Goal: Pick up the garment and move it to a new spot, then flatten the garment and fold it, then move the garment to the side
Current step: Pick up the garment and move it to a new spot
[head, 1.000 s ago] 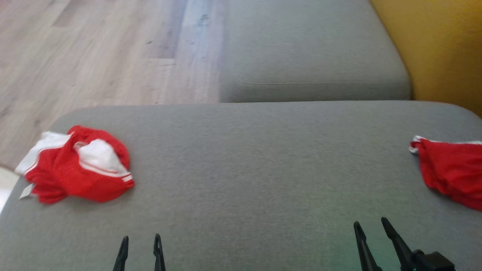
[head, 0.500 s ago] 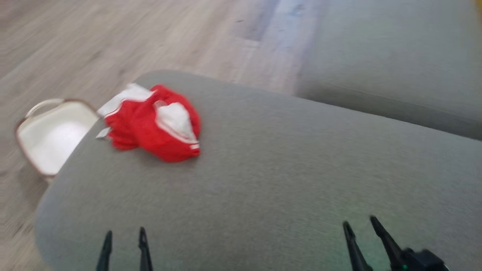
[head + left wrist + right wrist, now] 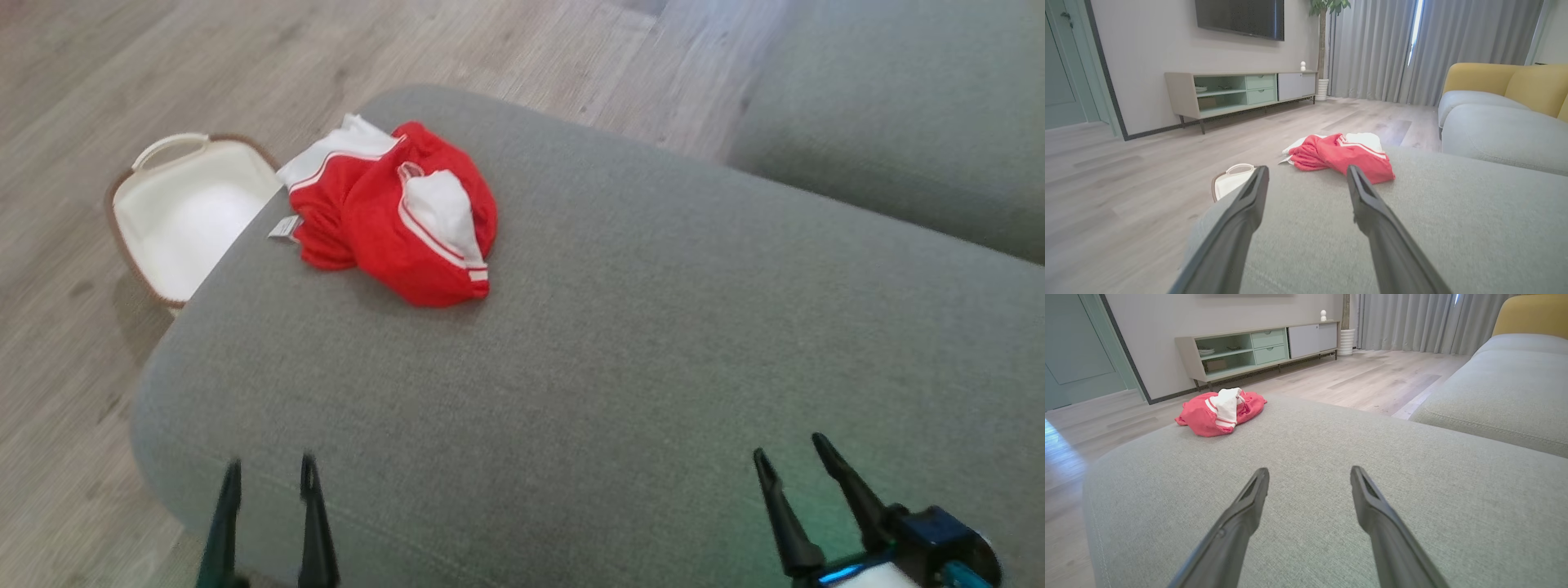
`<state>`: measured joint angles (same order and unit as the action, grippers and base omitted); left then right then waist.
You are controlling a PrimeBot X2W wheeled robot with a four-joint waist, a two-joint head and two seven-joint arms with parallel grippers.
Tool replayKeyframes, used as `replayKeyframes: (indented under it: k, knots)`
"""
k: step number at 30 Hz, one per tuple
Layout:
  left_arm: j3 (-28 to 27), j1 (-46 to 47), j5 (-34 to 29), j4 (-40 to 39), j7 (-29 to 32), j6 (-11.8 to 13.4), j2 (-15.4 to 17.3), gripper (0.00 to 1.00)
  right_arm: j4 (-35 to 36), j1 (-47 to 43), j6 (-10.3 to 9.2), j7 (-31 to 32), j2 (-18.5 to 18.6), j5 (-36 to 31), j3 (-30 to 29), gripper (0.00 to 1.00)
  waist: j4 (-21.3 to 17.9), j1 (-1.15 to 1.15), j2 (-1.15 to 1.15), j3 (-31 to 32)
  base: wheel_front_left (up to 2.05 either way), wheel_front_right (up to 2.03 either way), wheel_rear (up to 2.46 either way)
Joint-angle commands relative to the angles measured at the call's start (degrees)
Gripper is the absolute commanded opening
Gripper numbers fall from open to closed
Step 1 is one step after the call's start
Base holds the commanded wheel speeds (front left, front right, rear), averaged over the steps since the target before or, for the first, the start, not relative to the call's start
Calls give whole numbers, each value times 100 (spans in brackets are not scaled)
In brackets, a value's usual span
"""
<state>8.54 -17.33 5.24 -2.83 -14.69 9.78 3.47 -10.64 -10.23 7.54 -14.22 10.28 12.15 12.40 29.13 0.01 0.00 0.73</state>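
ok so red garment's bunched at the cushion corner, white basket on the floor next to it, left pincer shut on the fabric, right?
Not the pincer. The left pincer is open and empty, well short of the red garment; the left wrist view shows it. The rest holds: garment bunched at the corner of the cushion, white basket on the floor beside it.
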Motion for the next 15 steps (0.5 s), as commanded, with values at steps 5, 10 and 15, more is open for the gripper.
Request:
replayKeyframes:
  k: [5,10,15]
  knots:
    - [-245,1567,-125,-158,-31,-297,123,100,375,14,-5,-78,571,-46,-73,100,152,-1,0,-733,0,0,0]
    - [-171,2890,-173,416,16,-583,260,100,524,131,-5,-78,1000,-75,-40,100,104,-1,0,-1256,0,0,0]
    - [-67,5223,-206,1833,944,-825,301,100,697,439,-5,-78,1632,-41,12,100,-136,-1,0,-1934,0,0,0]
